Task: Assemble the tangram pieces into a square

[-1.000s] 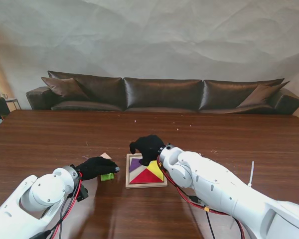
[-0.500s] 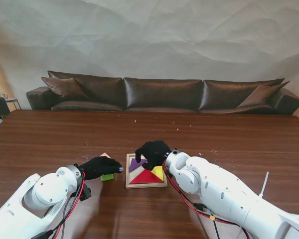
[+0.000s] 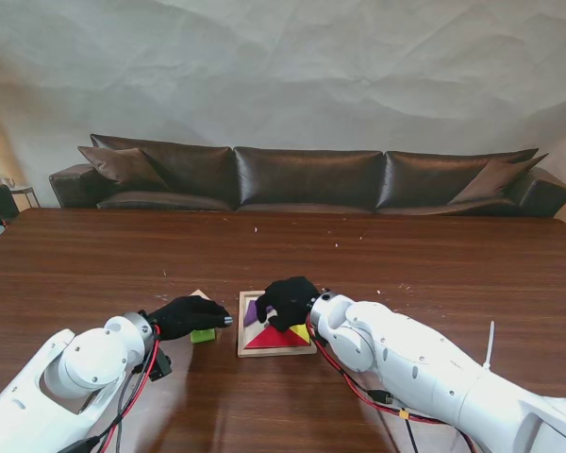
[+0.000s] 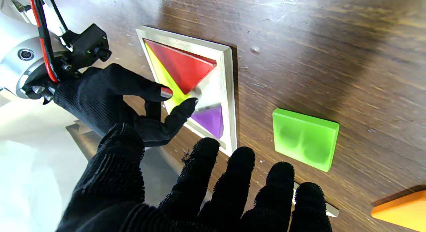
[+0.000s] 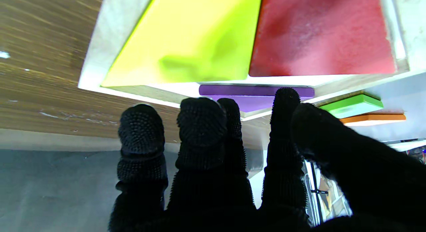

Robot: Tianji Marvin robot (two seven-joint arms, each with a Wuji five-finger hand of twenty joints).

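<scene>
Big crinkled pale wall (image 3: 283,66) fills the back, a long dark leather sofa (image 3: 307,177) at 12 o'clock, then the scuffed brown wooden table (image 3: 434,255). Wooden tray (image 3: 242,342) sits dead centre holding red (image 3: 275,338), yellow (image 3: 301,332) and purple (image 3: 251,310) pieces. Right hand (image 3: 288,300) is over the tray, fingers curled, tips on the pieces, gripping nothing. Left hand (image 3: 187,315) at 9 o'clock of it, fingers loosely apart, empty, over the green block (image 3: 204,335); orange piece (image 3: 200,295) just past it.

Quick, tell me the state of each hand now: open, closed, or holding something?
Left hand: open, holding nothing.
Right hand: over the tray, fingers slightly apart, holding nothing visible.
</scene>
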